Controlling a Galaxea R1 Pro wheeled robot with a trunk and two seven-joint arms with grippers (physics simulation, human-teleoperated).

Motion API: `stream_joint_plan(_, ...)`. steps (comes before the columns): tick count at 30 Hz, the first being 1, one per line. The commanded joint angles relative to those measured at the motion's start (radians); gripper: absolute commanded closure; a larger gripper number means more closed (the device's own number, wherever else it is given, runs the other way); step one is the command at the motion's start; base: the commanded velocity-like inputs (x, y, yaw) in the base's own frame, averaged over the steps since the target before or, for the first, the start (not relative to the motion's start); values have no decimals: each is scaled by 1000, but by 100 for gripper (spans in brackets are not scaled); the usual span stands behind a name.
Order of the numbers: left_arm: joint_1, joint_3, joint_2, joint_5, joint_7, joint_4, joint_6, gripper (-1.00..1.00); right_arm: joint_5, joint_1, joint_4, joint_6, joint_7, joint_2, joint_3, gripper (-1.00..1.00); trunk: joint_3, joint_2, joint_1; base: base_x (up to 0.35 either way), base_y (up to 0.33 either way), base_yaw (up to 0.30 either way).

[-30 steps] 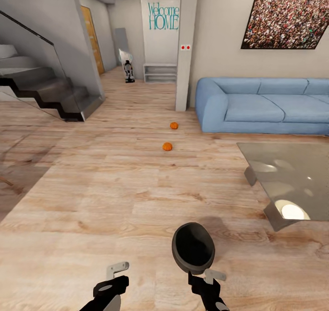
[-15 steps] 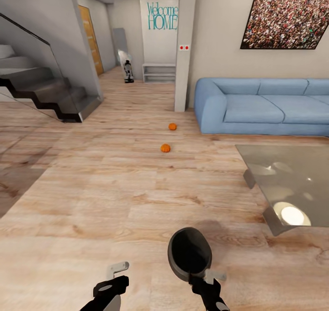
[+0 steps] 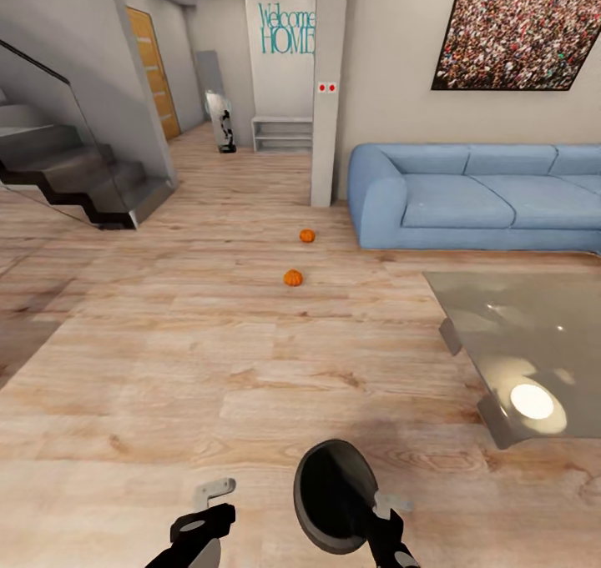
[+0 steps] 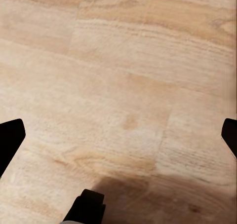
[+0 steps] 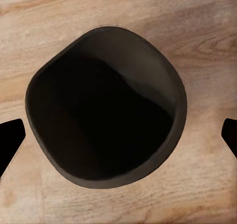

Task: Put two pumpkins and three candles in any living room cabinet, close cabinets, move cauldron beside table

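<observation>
The dark cauldron [image 3: 332,495] stands on the wood floor, its wide mouth facing up. My right gripper [image 3: 380,511] hangs open just above its near rim, and the right wrist view looks straight down into the cauldron [image 5: 106,108] between the spread fingers [image 5: 11,141]. My left gripper [image 3: 209,505] is open over bare floor [image 4: 123,86], to the cauldron's left. Two orange pumpkins [image 3: 292,278] [image 3: 307,236] lie on the floor farther ahead, near the pillar. The glossy grey table [image 3: 542,334] stands to the right. The candles and the cabinet are out of view.
A blue sofa [image 3: 476,197] lines the far right wall behind the table. A pillar [image 3: 328,92] rises beside it. Stairs [image 3: 75,176] with a glass rail stand at the left, and a hallway with a low shelf [image 3: 284,133] runs ahead.
The camera has moved forward and turned slightly, so the scene has shifted. The cauldron now sits lower in the head view, partly under my right gripper. Both grippers stay open.
</observation>
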Motion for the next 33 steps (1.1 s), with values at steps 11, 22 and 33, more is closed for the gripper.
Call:
stream_joint_plan(11, -1, -6, 1, 5, 8, -2, 4, -100, -4, -1, 1, 0, -7, 1, 9, -100, -1, 0, 0, 225, -24, 0)
stream_joint_plan(22, -1, -6, 1, 5, 8, -2, 4, -100, -3, -1, 0, -2, -7, 0, 8, -100, -1, 0, 0, 47, -95, 0)
stream_joint_plan(33, -1, -6, 1, 4, 8, -2, 4, -100, 0, -1, 2, -29, -16, 1, 11, -100, -1, 0, 0, 0, -110, 0)
